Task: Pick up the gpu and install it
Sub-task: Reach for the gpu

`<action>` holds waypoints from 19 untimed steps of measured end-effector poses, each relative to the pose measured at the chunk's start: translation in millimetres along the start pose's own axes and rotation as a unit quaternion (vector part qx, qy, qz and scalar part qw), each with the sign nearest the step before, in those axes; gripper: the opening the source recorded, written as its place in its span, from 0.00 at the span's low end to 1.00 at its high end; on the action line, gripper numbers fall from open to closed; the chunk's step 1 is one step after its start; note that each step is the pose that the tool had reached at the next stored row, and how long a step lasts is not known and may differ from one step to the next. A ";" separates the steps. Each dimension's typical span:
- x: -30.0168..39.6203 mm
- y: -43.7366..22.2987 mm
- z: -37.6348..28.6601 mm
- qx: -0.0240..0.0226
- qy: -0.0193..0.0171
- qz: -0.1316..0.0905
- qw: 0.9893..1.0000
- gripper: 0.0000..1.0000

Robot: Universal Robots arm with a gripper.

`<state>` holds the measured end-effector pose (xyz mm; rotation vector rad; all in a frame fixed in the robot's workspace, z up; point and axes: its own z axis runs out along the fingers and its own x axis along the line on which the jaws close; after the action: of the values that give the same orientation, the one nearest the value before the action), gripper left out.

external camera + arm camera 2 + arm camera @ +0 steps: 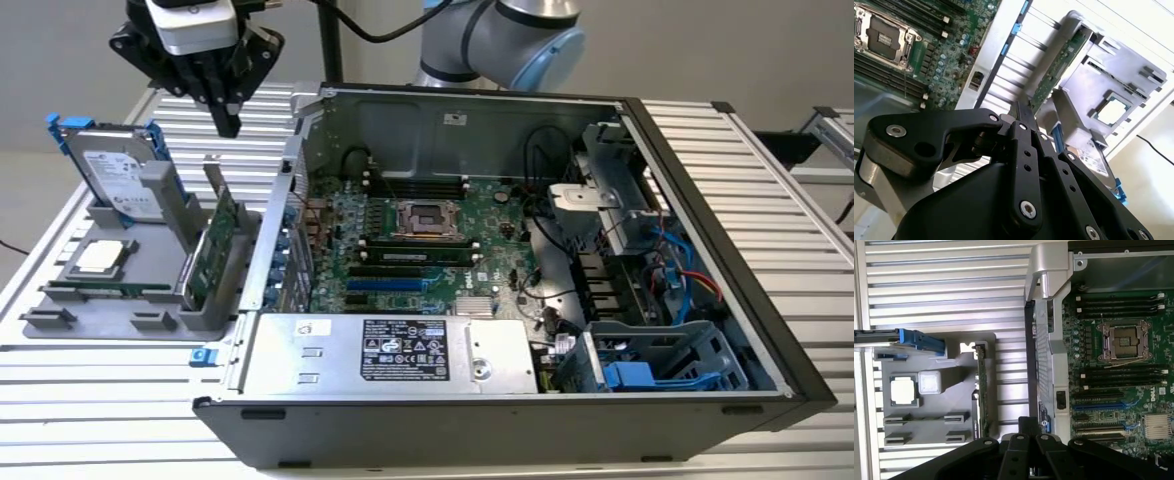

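The ribbed aluminium tabletop runs in long pale slats under everything. Most of it is taken up by an open computer case, a black-and-grey steel box lying on its side. Inside it is a green motherboard crowded with dark slots and a square metal socket. A boxy silver power supply sits along the case's near edge. Behind the case rises the robot arm, smooth grey tube with pale blue joint caps. On the exterior view's left, just beside the case, lies a matte grey plastic tray with moulded slots. A silver hard drive with blue rails leans upright at its far end. The gpu stands on edge in the tray slot nearest the case, a thin flat green board with a narrow silver bracket sticking up; the first wrist view shows it edge-on as a slim strip. The black claw hangs above the tray, apart from the card, its fingers drawn together on nothing. A small square processor lies flat in the tray.
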<state>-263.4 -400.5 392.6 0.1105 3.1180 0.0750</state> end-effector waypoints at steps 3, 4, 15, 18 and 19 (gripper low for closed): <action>3.5 -0.4 -0.1 0.000 0.000 0.000 1.000 0.00; 4.7 -0.5 -0.1 0.000 0.000 0.000 1.000 0.00; 18.8 -1.7 -0.4 0.000 0.000 0.000 1.000 0.00; 22.9 -2.1 -0.5 0.000 0.000 0.000 1.000 0.00; 24.3 -2.2 -0.6 0.000 0.000 0.000 1.000 0.00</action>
<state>-287.7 -401.0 392.6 0.1105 3.1180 0.0750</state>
